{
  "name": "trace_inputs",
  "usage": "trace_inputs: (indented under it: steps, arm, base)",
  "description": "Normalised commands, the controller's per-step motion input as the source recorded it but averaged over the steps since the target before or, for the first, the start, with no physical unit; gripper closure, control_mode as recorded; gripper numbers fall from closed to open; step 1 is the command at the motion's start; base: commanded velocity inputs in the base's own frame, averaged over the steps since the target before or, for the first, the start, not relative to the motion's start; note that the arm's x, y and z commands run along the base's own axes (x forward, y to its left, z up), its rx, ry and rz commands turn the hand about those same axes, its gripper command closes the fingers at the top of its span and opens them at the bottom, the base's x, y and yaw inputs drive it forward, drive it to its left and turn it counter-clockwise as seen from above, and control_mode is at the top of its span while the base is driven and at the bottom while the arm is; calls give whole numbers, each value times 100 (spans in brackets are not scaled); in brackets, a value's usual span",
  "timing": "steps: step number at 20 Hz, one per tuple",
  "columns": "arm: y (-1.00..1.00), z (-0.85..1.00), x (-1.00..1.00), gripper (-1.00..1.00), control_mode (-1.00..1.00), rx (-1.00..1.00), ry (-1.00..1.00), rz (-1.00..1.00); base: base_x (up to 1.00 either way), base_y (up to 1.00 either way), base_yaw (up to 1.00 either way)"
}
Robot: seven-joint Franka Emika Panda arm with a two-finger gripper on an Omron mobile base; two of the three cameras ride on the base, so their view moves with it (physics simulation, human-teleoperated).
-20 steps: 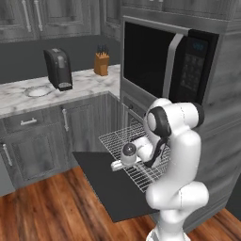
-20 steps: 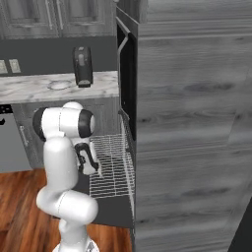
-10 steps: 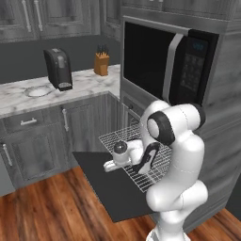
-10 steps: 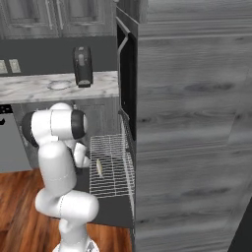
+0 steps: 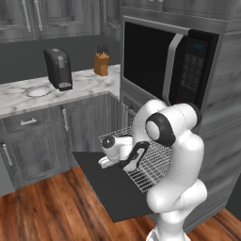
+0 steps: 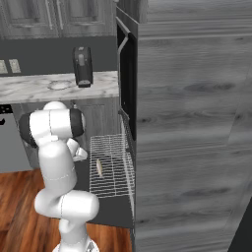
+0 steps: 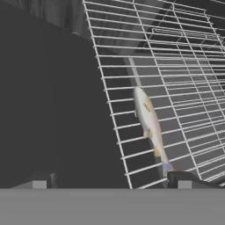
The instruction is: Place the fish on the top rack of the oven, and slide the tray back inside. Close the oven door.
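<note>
- Fish (image 7: 150, 127) is seen lying flat on the pulled-out top rack (image 7: 184, 66), near the rack's front edge, in the hand view; in the right base view the fish (image 6: 99, 167) is seen toward the left part of the rack (image 6: 110, 167).
- Pincer (image 7: 110, 184) is held wide open with nothing gripped; the fish is judged released and lies just ahead of one fingertip.
- Step in hand is judged to be the retreat from the fish, ahead of sliding the rack in.
- Withdrawal is best made straight up and away, so that the tail is not clipped by the nearby fingertip and the fish is not dragged across the wires.
- For the push, contact is best taken on the rack's front wire, square and centred, so that the grid runs in without skewing.
- Oven door (image 5: 110, 188) is seen dropped flat beneath the rack; it is to be lifted only once the rack is fully home.
- Rack: thin silver wires, rigid open rectangular grid, likely slick.
- Fish: slender, tapered, pale with orange flecks; it spans several wires, so a fall through is judged unlikely.
- Door: broad, flat, matt black panel.
- Oven (image 6: 129, 142) surround: grey wood grain.
</note>
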Motion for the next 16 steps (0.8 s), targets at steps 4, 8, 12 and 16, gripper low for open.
trace_inputs:
  steps: [4,8,12,16]
  arm:
    - [-3,-23,11,-100,-100,-14,0,0]
    - [0,-39,17,-100,-100,-13,3,1]
    - [0,-57,23,-100,-100,-13,0,2]
    - [0,-56,25,-100,-100,-12,0,2]
  base:
    - [0,0,0]
    - [0,0,0]
    - [0,0,0]
    - [0,0,0]
